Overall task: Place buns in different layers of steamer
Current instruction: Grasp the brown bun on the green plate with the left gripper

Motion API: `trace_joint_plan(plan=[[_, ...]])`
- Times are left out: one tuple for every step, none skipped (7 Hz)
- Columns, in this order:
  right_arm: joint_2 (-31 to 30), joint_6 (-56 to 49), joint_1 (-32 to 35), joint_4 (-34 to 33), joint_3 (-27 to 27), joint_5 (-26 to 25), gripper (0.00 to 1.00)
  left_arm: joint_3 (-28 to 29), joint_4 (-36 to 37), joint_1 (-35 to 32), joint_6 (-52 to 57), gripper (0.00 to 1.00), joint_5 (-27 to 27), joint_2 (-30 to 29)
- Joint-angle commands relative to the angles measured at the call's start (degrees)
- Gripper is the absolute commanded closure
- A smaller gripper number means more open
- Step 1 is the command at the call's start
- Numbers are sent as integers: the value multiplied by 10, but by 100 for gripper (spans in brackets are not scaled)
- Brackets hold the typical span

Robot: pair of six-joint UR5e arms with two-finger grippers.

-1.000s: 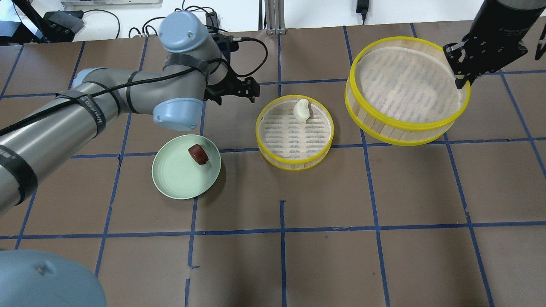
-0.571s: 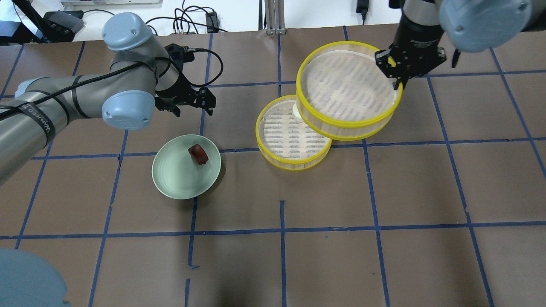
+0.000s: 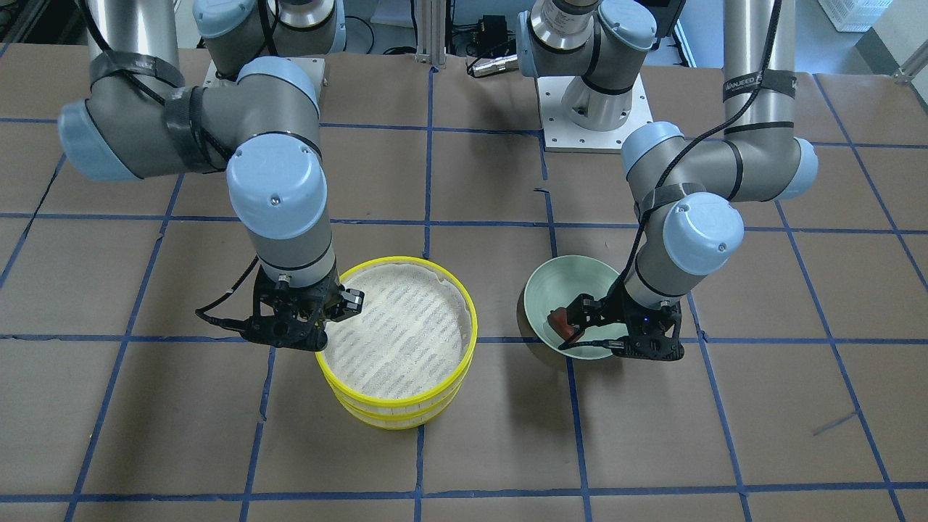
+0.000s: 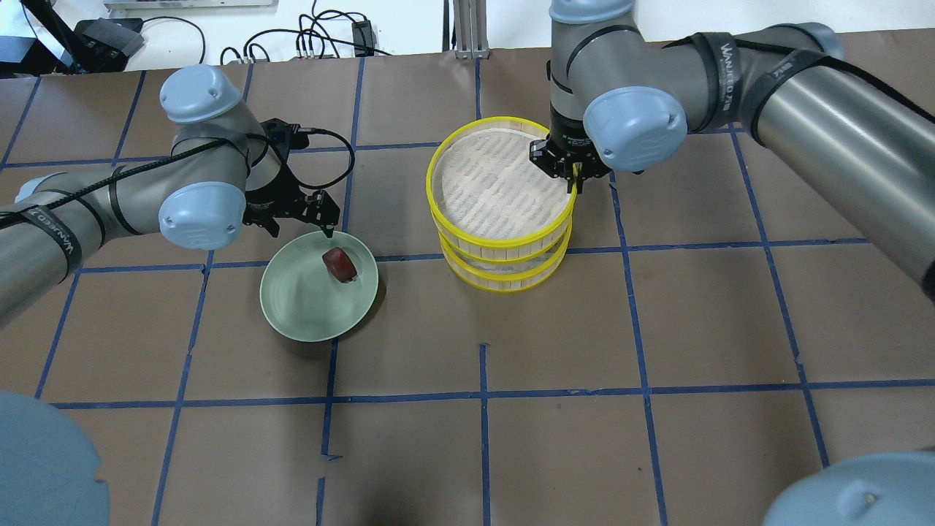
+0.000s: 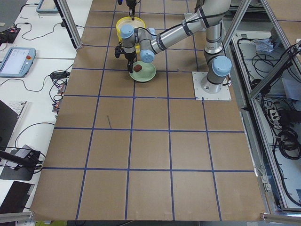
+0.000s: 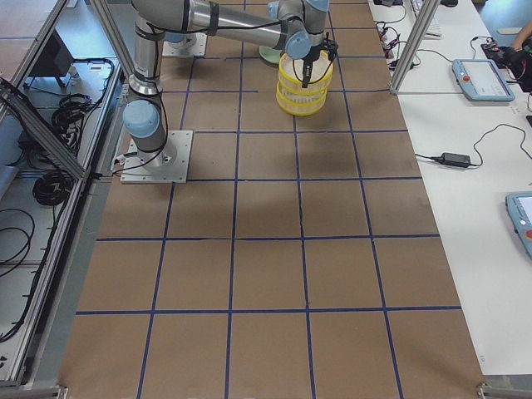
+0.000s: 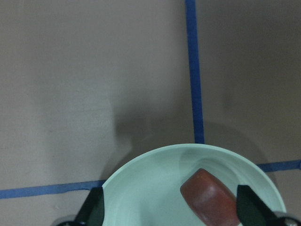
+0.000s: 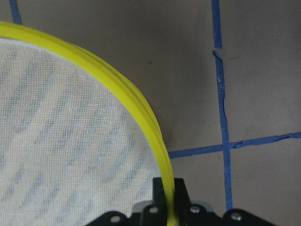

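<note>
The two steamer layers are stacked at mid-table. The upper layer [image 4: 497,183] sits over the lower layer [image 4: 504,281], and its white mesh is bare. My right gripper [image 4: 575,179] is shut on the upper layer's yellow rim [image 8: 141,113], with the rim pinched between its fingers [image 8: 181,190]. The white bun is hidden under the upper layer. The reddish-brown bun [image 4: 340,264] lies on the pale green plate [image 4: 307,307]. My left gripper [image 4: 301,230] is open and empty, low over the plate's far edge. In the left wrist view the bun [image 7: 211,197] lies between its fingers [image 7: 94,207].
The brown table [image 4: 657,329] is marked into squares with blue tape. Cables and a metal post [image 4: 467,29] lie along the far edge. Both arms reach in over the far half of the table.
My right gripper carried the upper layer left and brought it down over the lower layer, covering the white bun. My left gripper moved left from near the steamer to the plate.
</note>
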Motion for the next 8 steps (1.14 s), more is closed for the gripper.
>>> trace_joint_plan(plan=[[18,2,2,-6,4,-1,91,-2,-2,-3,-70,0,-4,-10],[20,-1,2,-6,5,0,91,-3,-4,-3,-92,0,-18,-11],[21,-2,2,-6,4,-2,91,-9,-5,-7,-135,0,-25,-13],[22,-2,1,-6,5,-2,91,-9,-4,-25,-171,0,-26,-13],[22,-2,1,-6,6,-3,91,-9,-2,-30,-175,2,-25,-21],[22,-3,1,-6,5,-3,91,-10,-2,-30,-178,39,-24,-33],[22,-3,1,-6,6,-4,91,-10,-2,-31,-177,78,-21,-33],[22,-3,1,-6,7,-4,91,-10,-2,-32,-177,98,-21,-31]])
